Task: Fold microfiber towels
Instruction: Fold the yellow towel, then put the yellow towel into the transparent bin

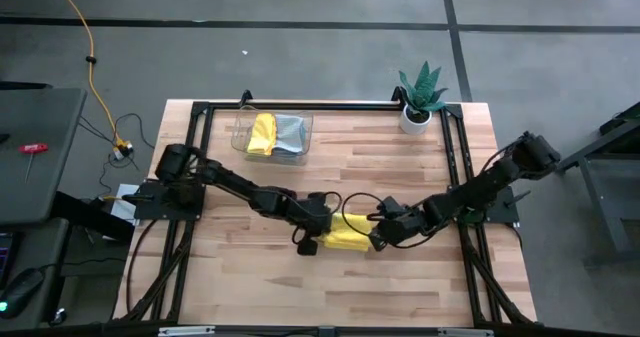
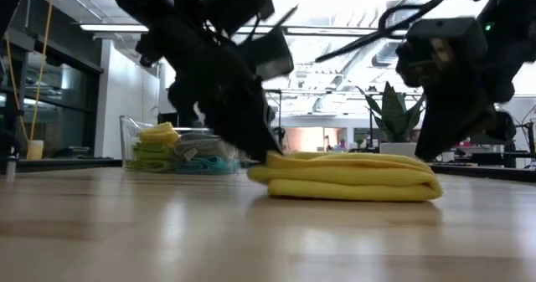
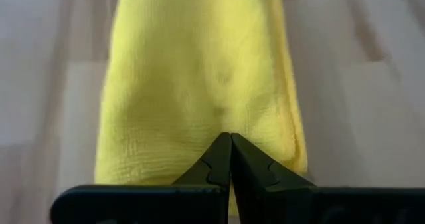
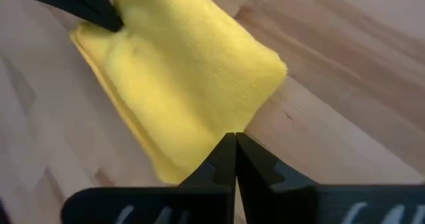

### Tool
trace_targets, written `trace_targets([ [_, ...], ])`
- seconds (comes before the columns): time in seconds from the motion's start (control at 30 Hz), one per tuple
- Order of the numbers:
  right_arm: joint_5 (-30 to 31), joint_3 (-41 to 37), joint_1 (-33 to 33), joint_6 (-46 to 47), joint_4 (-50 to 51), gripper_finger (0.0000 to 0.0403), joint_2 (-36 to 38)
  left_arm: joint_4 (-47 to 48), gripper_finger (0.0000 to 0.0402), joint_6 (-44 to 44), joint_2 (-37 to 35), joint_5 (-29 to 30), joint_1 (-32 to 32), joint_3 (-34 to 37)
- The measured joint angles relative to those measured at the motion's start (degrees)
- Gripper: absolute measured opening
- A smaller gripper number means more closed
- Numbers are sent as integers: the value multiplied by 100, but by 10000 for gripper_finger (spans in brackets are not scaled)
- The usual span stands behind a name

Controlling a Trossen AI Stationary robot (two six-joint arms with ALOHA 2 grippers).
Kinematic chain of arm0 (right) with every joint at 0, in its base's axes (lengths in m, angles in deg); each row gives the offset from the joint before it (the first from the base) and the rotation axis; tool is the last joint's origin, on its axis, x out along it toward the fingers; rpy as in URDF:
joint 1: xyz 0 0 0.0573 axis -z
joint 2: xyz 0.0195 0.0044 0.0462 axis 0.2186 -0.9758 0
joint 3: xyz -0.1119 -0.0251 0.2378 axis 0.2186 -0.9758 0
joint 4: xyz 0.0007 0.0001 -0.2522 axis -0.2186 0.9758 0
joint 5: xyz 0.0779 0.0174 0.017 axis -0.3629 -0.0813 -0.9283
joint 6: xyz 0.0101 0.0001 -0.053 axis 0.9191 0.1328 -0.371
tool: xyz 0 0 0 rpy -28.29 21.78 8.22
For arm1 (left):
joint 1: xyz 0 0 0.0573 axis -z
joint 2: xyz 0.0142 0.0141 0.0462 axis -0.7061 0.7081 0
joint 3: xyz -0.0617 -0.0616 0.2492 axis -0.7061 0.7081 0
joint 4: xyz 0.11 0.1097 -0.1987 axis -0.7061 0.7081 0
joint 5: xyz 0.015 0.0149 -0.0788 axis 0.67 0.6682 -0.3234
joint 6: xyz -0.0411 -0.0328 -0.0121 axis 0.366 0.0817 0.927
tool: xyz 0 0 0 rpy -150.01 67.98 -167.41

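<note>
Two dark arms reach inward across the wooden table, which fills most of the high view. The left arm comes in from nine o'clock, the right arm from three o'clock, and they meet just below the table's middle, toward six o'clock.

Between them lies a folded yellow towel, several plush layers stacked into a flat bundle; from above, the arms cover part of it. The low view shows its rounded folded edges and stacked layers clearly, though both arms are cut off at the top there.

At eleven o'clock sits a clear plastic tray with a folded yellow towel and a grey one; the low view hints at green and teal cloth in the pile, hard to separate through the tray wall. A potted plant stands at one o'clock.

The left gripper has its fingers pressed together with their tips on the towel's near edge. The right gripper is likewise closed, tips meeting at a corner of the bundle; whether cloth is pinched between either pair cannot be made out.
</note>
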Motion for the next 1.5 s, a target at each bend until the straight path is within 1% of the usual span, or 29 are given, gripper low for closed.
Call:
trace_targets([
  [0.13,10,1,-22,0,601,1,539,261,0,-280,-394,36,-26,-11],
  [0.27,-8,2,-20,6,1065,0,1090,847,0,-524,-915,40,-42,-11],
  [0.33,-15,0,30,-1,1142,0,1306,1272,0,-534,-1280,38,-56,-4],
  [0.43,-175,2,225,-201,994,1,1535,1416,0,-474,-1814,37,-89,89],
  [0.53,-739,1,613,-813,578,18,1603,964,0,-86,-2413,37,-139,405],
  [0.6,-1135,4,942,-1281,159,46,1543,670,0,332,-2866,37,-180,764],
  [0.63,-1325,4,1109,-1509,84,63,1523,355,0,554,-3051,38,-192,942],
  [0.67,-1473,4,1276,-1744,-34,84,1465,28,0,769,-3235,62,-199,1131],
  [0.73,-1791,7,1607,-2176,-224,128,1311,-304,0,1224,-3711,160,-180,1564],
  [0.8,-2209,4,1913,-2661,-314,172,1110,-756,0,1618,-4042,463,-69,1868],
  [0.9,-2894,5,2232,-3483,-443,228,708,-788,0,2034,-4523,1058,129,2236],
  [0.97,-3119,80,2340,-4049,-509,253,336,-747,0,2202,-4776,1483,293,2392],
  [1.07,-3249,239,2435,-4947,-507,270,-140,-777,0,2360,-4943,1994,519,2423],
  [1.2,-3205,488,2520,-5756,-529,272,-744,-913,0,2445,-5036,2481,780,2417],
  [1.33,-3233,677,2548,-5956,-510,272,-1203,-951,0,2678,-5010,2819,962,2425],
  [1.43,-3271,743,2509,-6032,-523,272,-1370,-927,0,2854,-4981,2912,1094,2429],
  [1.5,-3136,730,2439,-6067,-519,270,-1396,-874,0,2909,-4971,2953,1161,2438],
])
